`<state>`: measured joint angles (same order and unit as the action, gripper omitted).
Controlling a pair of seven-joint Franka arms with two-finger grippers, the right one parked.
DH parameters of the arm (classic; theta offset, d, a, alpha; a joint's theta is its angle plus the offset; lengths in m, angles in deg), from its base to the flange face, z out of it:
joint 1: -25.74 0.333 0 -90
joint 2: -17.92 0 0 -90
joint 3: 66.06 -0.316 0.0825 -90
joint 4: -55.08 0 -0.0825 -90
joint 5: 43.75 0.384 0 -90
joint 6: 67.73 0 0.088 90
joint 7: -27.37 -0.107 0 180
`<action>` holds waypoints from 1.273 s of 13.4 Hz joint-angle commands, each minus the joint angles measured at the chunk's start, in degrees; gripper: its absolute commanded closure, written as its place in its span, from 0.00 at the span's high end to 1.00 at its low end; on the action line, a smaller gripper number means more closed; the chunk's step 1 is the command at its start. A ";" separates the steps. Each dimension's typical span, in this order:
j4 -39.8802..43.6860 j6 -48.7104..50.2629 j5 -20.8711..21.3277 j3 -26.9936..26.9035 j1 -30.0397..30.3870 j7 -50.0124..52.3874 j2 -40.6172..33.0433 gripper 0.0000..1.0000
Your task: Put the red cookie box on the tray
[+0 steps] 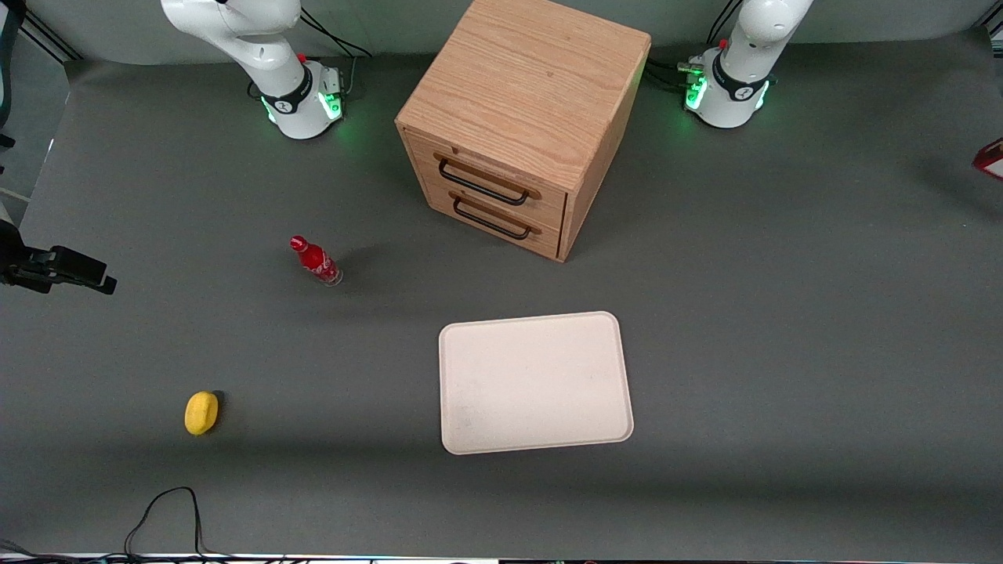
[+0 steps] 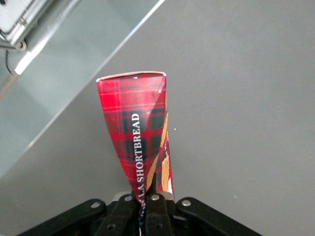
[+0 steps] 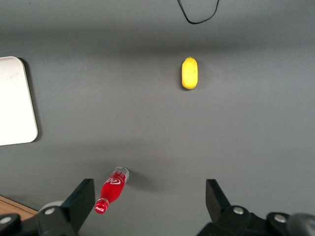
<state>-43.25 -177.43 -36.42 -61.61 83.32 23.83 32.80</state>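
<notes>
In the left wrist view my left gripper [image 2: 147,199] is shut on the red cookie box [image 2: 140,132], a tartan carton seen edge-on with "SHORTBREAD" lettering, held over the grey table near its edge. In the front view only a red corner of the box [image 1: 990,158] shows, at the working arm's end of the table; the gripper itself is out of that view. The cream-white tray [image 1: 535,382] lies flat and bare near the table's middle, nearer to the front camera than the cabinet, far from the box. The tray's corner also shows in the right wrist view [image 3: 15,101].
A wooden two-drawer cabinet [image 1: 521,117] stands between the arm bases. A small red bottle [image 1: 315,260] and a yellow fruit [image 1: 201,412] sit toward the parked arm's end. A black cable [image 1: 168,509] loops at the front edge. The table's edge [image 2: 98,64] runs beside the box.
</notes>
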 commanded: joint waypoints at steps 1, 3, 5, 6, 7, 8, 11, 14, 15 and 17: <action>9.96 9.29 0.67 2.22 -0.62 -1.12 -1.69 0.00; 18.04 14.14 0.49 4.33 -0.71 -0.95 -1.61 0.00; 22.81 17.92 0.58 7.75 -2.36 -0.42 -1.26 0.00; 23.26 18.81 0.75 8.90 -4.47 -0.07 -1.26 0.00; 23.70 19.60 0.41 8.91 -7.53 0.28 -1.26 0.00; 23.97 20.48 0.06 9.00 -10.96 1.33 -1.26 0.00; 26.08 23.47 -1.08 8.91 -22.38 3.79 0.49 0.00; 26.17 23.74 -1.09 9.08 -34.24 13.08 2.34 0.00; 26.17 23.91 -0.74 9.09 -38.81 17.20 3.04 0.00; 28.44 25.05 -0.65 9.17 -45.42 21.98 4.71 0.00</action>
<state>-19.63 -155.58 -37.58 -51.38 43.67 41.76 35.44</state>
